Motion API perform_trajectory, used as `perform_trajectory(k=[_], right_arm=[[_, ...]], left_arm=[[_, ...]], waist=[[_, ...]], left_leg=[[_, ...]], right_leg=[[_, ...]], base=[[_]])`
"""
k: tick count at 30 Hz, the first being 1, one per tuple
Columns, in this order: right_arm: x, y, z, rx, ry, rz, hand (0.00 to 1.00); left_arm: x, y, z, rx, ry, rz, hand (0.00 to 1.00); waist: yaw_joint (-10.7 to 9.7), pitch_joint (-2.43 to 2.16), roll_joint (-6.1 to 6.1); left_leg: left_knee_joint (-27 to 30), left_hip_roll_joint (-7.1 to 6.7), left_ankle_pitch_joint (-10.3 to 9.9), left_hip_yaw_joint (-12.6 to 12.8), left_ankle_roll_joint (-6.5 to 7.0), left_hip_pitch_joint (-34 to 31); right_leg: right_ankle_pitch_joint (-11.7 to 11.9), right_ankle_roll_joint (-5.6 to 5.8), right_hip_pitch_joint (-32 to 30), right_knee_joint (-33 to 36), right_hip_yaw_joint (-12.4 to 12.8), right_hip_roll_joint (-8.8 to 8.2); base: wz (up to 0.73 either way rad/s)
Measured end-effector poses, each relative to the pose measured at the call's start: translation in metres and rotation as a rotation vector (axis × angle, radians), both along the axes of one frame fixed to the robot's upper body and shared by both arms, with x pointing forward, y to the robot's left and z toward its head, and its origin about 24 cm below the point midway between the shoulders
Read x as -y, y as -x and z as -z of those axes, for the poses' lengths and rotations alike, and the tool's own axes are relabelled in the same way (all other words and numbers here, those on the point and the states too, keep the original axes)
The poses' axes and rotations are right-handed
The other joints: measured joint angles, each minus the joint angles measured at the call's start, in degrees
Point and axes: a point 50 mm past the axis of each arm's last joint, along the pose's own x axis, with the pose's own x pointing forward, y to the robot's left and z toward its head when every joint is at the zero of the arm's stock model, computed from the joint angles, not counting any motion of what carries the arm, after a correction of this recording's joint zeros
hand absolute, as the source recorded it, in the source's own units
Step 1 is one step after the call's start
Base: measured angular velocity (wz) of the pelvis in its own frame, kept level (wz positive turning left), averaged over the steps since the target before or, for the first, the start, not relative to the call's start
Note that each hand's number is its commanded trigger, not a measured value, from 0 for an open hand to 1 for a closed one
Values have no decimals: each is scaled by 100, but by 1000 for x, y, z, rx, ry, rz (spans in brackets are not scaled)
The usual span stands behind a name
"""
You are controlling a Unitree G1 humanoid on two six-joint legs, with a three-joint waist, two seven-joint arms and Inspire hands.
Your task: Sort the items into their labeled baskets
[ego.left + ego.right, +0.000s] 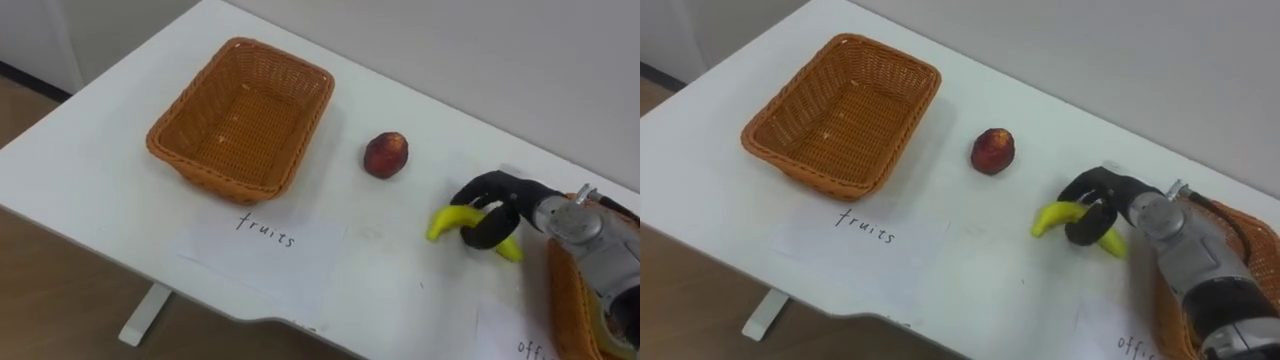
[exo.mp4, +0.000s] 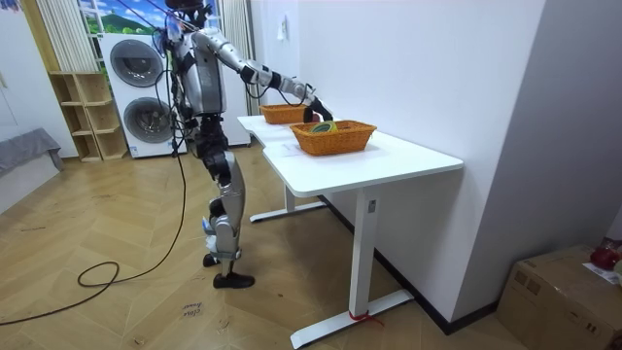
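On table (image 1: pixel 380 275), right hand (image 1: pixel 502 193) closes around banana (image 1: pixel 447 221).

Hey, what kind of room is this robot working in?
Probably a home-style room, or a lab mock-up of one: stacked washing machines, a wooden cubby shelf beside them, and a herringbone wood floor.

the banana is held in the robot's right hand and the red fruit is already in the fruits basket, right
Not quite. In the left eye view the red fruit lies on the table, apart from the fruits basket and between it and the banana. Nor is the banana held yet: the right hand is still closing round it.
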Motion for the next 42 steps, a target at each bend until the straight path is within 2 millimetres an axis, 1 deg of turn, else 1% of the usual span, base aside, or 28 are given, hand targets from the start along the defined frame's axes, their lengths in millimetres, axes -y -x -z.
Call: perform_trajectory(k=[9, 11, 20, 24, 26, 27, 28, 29, 34, 39, 40, 42], right_arm=[[-4, 1, 2, -24, -34, -23, 100], [-5, 1, 2, -27, -36, -30, 100], [-11, 1, 1, -58, -69, -67, 100], [-19, -1, -4, -64, -75, -120, 100], [-21, -1, -6, -75, -74, -137, 100], [-24, -1, -8, -77, -65, -157, 100], [-25, -2, -9, -77, -62, -167, 100], [-27, -2, -11, -75, -63, -180, 100], [-37, -5, -20, -38, -67, -228, 100], [-44, -8, -35, 31, -65, -265, 100], [-45, -8, -36, 38, -67, -267, 100], [-42, -7, -40, 62, -81, -254, 100]], left_arm=[[-2, 0, -1, -1, -6, 1, 0], [-2, -3, -1, 5, -6, 2, 0], [-6, -2, -2, 6, -6, -27, 0], [-7, 1, -2, 2, -9, -38, 0], [-8, 2, -2, -2, -7, -37, 0], [-8, 2, -2, -1, -6, -47, 0], [-9, 3, -2, 0, -6, -51, 0], [-10, 3, -3, 2, -8, -59, 0], [-15, 5, -4, 11, -13, -95, 0], [-15, 9, -4, 5, -12, -107, 0], [-15, 10, -4, 3, -12, -107, 0], [-16, 10, -4, 6, -14, -114, 0]], waist=[[-17, 1, 0], [-9, 1, 0], [11, 1, 1], [-9, -2, -3], [-12, -24, -31], [-11, -29, -39], [-16, -31, -42], [-19, -43, -57], [-46, -55, -72], [-136, -46, -61], [-161, -41, -54], [-190, -45, -48]], left_leg=[[-49, 13, 1, 11, 1, 90], [-48, 15, 1, 20, 1, 103], [-94, 24, 0, 80, -1, 158], [-82, 30, 1, 134, 0, 185], [-82, 32, 1, 143, 0, 188], [-83, 67, 1, 145, 0, 189], [-83, 68, 1, 145, 0, 192], [-83, 68, 1, 143, 0, 193], [-84, 70, 2, 139, 0, 198], [-81, 69, 2, 128, 1, 258], [-82, 68, 2, 119, 1, 280], [-82, 68, 2, 111, 1, 306]], right_leg=[[0, 0, 37, -6, 15, 17], [0, 0, 42, -8, 77, 26], [0, 0, 73, -15, 144, 38], [0, 0, 72, -11, 164, 40], [0, 0, 67, -11, 197, 41], [0, 0, 66, -11, 204, 42], [0, 0, 67, -11, 210, 39], [0, 0, 68, -11, 214, 33], [0, 0, 77, -12, 215, 8], [0, 1, 144, -11, 208, 2], [0, 1, 171, -11, 203, 1], [-1, 1, 196, -5, 211, -2]], base=[[0], [0], [-2], [-7], [0], [0], [0], [0], [0], [1], [7], [2]])
